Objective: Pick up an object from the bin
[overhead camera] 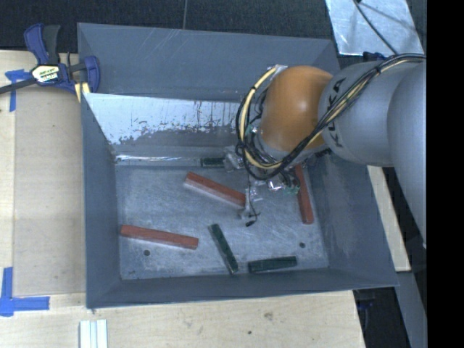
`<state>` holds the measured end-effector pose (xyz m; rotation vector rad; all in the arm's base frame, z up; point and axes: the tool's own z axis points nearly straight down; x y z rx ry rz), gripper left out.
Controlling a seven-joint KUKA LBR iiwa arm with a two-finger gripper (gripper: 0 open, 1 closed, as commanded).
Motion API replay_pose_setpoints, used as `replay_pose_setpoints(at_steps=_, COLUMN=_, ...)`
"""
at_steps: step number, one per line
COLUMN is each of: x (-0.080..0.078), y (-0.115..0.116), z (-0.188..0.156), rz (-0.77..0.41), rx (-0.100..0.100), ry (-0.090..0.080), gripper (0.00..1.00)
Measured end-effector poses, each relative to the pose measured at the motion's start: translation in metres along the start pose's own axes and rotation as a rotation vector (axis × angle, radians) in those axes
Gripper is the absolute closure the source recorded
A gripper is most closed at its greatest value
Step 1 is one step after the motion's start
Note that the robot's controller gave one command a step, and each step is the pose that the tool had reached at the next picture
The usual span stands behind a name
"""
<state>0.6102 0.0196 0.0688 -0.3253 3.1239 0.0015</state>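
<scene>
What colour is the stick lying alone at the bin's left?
The stick is reddish brown, as the camera view shows.

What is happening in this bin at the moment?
A robot arm reaches into the grey bin from the right. Its gripper is low over the floor, at the right end of a reddish-brown bar near the middle; whether it touches the bar cannot be told. A second reddish bar lies front left, a third reddish bar by the arm, and two dark green sticks along the front.
</scene>
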Motion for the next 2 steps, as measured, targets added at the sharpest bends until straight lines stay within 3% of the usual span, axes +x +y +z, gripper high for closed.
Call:
replay_pose_setpoints(at_steps=1, x=-0.001, y=0.000, z=-0.003, rz=0.001, rx=0.001, ry=-0.005, gripper=1.00)
replay_pose_setpoints(at_steps=2, x=0.011, y=0.012, z=-0.132, rz=-0.028, rx=0.002, ry=-0.003, gripper=1.00)
